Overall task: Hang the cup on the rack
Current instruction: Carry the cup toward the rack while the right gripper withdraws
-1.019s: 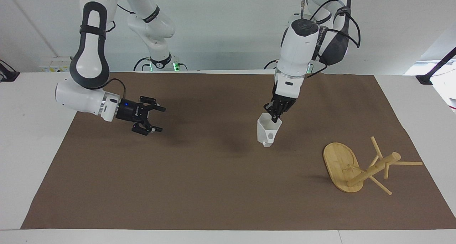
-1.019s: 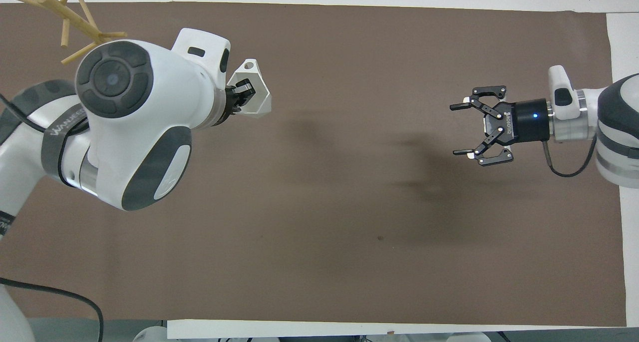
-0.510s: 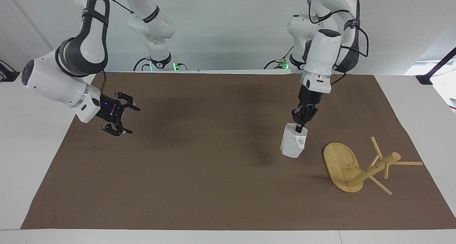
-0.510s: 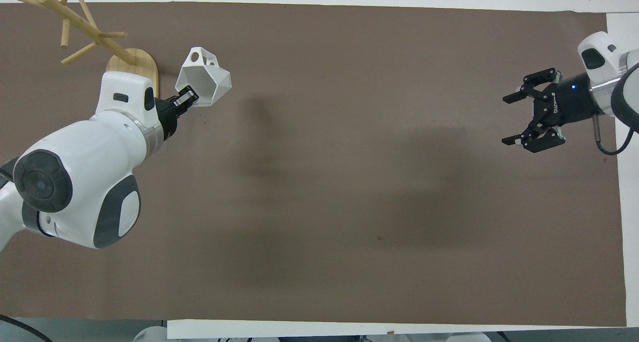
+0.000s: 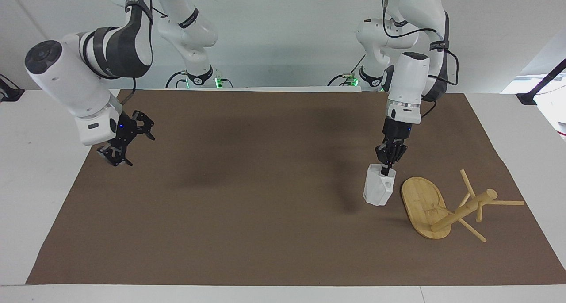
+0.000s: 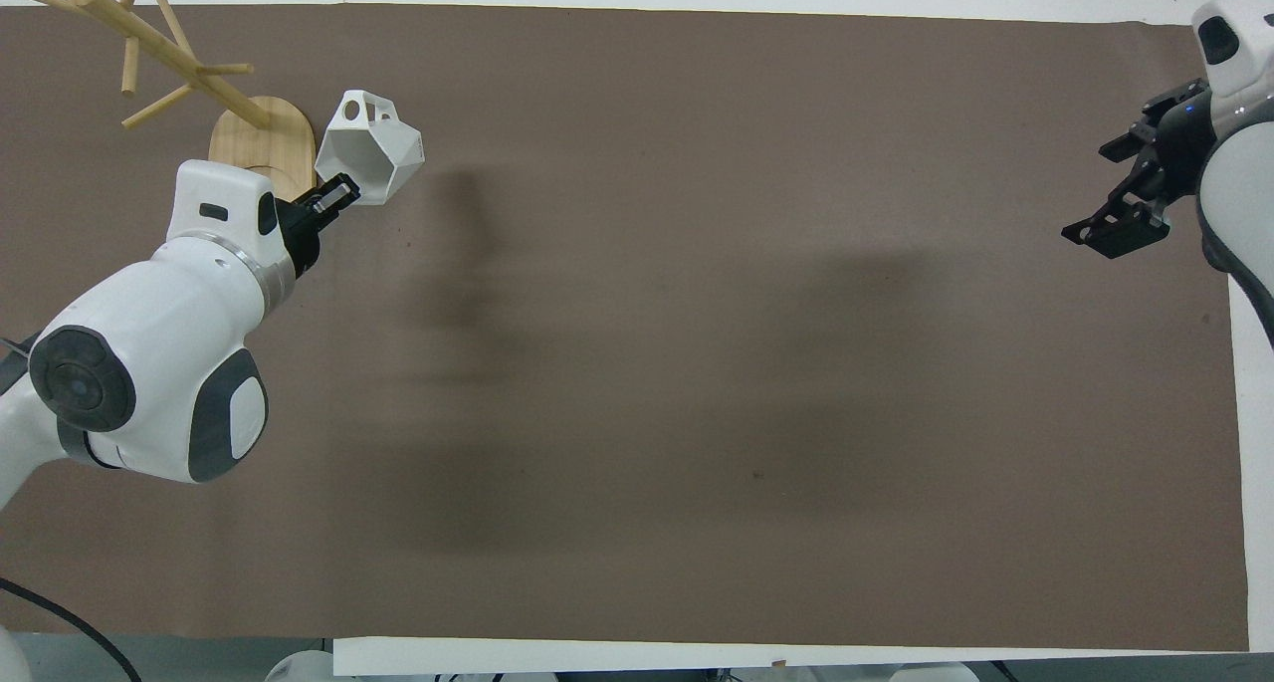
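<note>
Since a moment ago, both of my arms have swung outward: the left one has carried the cup toward the rack, and the right one has drawn back toward its own end of the table. Fingers of my left gripper (image 5: 386, 166) are clenched on the rim of the white faceted cup (image 5: 379, 190), one finger inside the mouth and one outside. The cup hangs upright from that grip with its mouth up, just beside the rack's oval base, its handle with the small dark hole turned toward that base. Whether its bottom touches the brown mat (image 5: 265, 214) I cannot tell. The bamboo rack (image 5: 446, 205) stands upright at the left arm's end of the table: its oval base lies flat on the mat, and its post rises straight up with thin pegs sticking out. My right gripper (image 5: 123, 144) hangs with fingers spread apart and nothing between them, pointing downward over the mat's edge at the right arm's end, well apart from the cup and rack.
</note>
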Controlling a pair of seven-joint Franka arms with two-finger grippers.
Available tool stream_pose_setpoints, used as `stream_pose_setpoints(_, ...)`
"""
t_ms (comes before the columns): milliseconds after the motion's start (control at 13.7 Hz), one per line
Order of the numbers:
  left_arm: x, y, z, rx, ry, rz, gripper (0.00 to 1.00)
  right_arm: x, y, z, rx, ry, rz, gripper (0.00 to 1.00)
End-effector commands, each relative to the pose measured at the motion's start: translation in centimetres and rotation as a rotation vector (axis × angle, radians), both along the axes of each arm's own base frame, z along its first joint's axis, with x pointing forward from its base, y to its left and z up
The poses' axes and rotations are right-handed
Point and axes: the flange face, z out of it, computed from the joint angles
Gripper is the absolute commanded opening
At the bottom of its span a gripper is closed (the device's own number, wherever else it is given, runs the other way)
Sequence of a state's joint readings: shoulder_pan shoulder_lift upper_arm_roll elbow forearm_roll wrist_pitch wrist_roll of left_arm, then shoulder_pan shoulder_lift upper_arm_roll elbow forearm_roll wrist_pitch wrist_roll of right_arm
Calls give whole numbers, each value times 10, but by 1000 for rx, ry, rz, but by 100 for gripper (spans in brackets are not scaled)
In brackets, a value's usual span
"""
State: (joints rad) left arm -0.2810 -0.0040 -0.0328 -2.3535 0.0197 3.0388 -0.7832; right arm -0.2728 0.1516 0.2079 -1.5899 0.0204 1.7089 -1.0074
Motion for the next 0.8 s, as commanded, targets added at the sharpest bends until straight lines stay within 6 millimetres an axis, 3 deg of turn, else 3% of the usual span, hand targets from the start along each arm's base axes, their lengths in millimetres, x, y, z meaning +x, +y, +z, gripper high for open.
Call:
stream_pose_setpoints(0, 7, 11, 4, -64, -19, 64, 0, -33, 26, 53, -80, 25, -228, 99)
stream_pose_setpoints(146, 13, 23, 6, -77, -22, 98, 0, -71, 32, 87, -100, 107, -435, 99)
stream_pose_setpoints(291, 20, 33, 6, -99, -18, 137, 0, -87, 35, 113, -122, 126, -608, 99)
stream_pose_setpoints(437, 21, 37, 6, -124, -12, 164, 0, -99, 38, 123, -154, 137, -720, 99)
stream_pose_setpoints(510, 21, 38, 6, -125, -12, 167, 0, -103, 26, 122, -159, 144, -796, 99)
stream_pose_setpoints(583, 23, 43, 7, -125, -14, 176, 0, -104, 6, 116, -147, 154, -856, 99)
stream_pose_setpoints(728, 29, 51, 12, -128, -24, 191, 0, -106, 8, 102, -143, 153, -866, 99)
